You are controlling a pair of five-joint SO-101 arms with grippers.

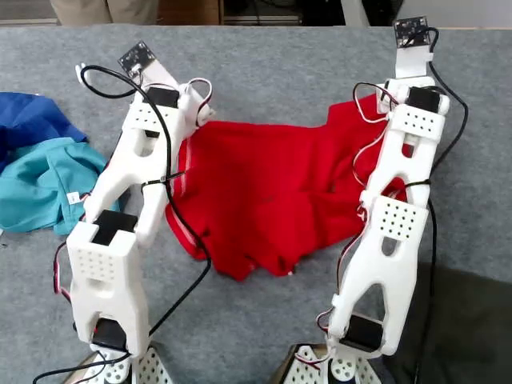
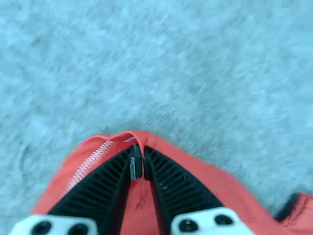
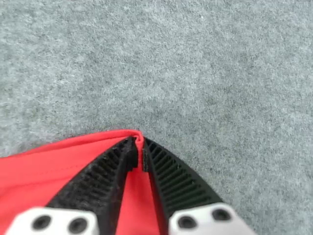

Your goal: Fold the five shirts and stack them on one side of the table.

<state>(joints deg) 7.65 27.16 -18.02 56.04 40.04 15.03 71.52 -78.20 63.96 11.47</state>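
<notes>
A red shirt (image 1: 264, 192) lies spread on the grey table between the two arms. My left gripper (image 2: 139, 157) is shut on a corner of the red shirt (image 2: 195, 171) with white striped trim, at the shirt's far left edge. My right gripper (image 3: 138, 145) is shut on another corner of the red shirt (image 3: 54, 161), at its far right. In the high view the left gripper (image 1: 200, 116) and the right gripper (image 1: 382, 102) sit at the shirt's two far corners, mostly hidden under the white arms.
A blue shirt (image 1: 28, 116) and a teal shirt (image 1: 44, 184) lie bunched at the table's left edge. Grey felt table surface (image 1: 272, 72) stretches beyond the red shirt. A dark patch (image 1: 472, 320) lies at the near right.
</notes>
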